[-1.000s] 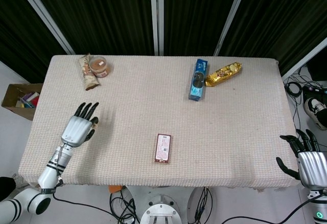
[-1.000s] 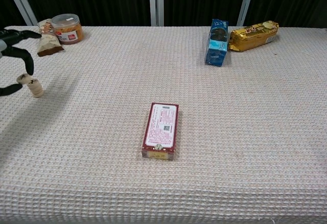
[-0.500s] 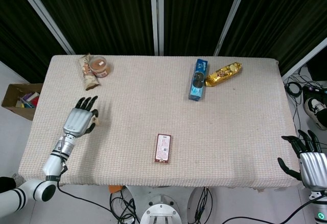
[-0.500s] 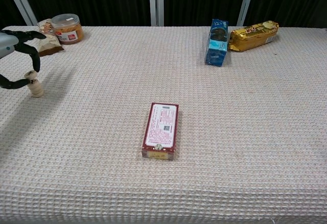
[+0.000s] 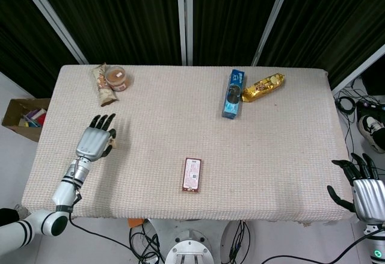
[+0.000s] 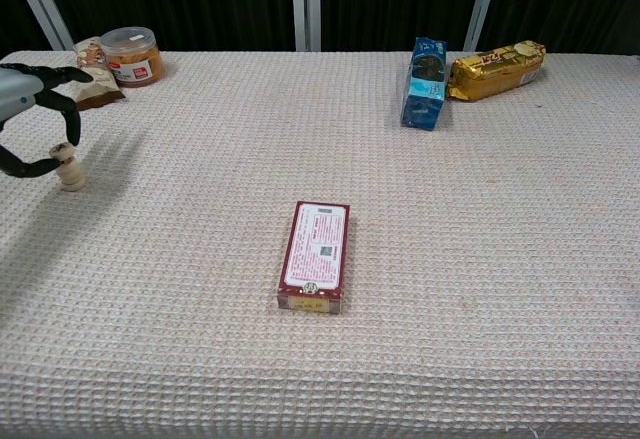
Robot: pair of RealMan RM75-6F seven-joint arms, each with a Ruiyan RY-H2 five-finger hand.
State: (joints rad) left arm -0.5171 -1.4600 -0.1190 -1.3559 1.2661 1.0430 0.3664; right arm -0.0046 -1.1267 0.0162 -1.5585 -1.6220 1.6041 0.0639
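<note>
My left hand [image 5: 96, 139] hovers over the left part of the table [image 5: 277, 150], fingers spread and holding a small wooden piece; the chest view shows it at the left edge [image 6: 30, 119]. The nearest thing to it is another small wooden piece, standing by its fingers; a brown snack bag [image 5: 102, 85] and a round jar [image 5: 117, 78] are at the far left corner. A red flat box [image 5: 192, 174] lies near the table's front middle, well apart from both hands. My right hand [image 5: 364, 186] hangs off the table's front right corner, fingers apart and empty, and is seen only in the head view.
A blue packet [image 5: 233, 93] and a gold packet [image 5: 263, 87] lie side by side at the far right. On the floor are a cardboard box [image 5: 24, 117] to the left and shoes [image 5: 373, 128] and cables to the right.
My left hand has moved a little farther over the table and straightened. The right hand has hardly moved. Only the wooden piece in my left hand has moved with it.
</note>
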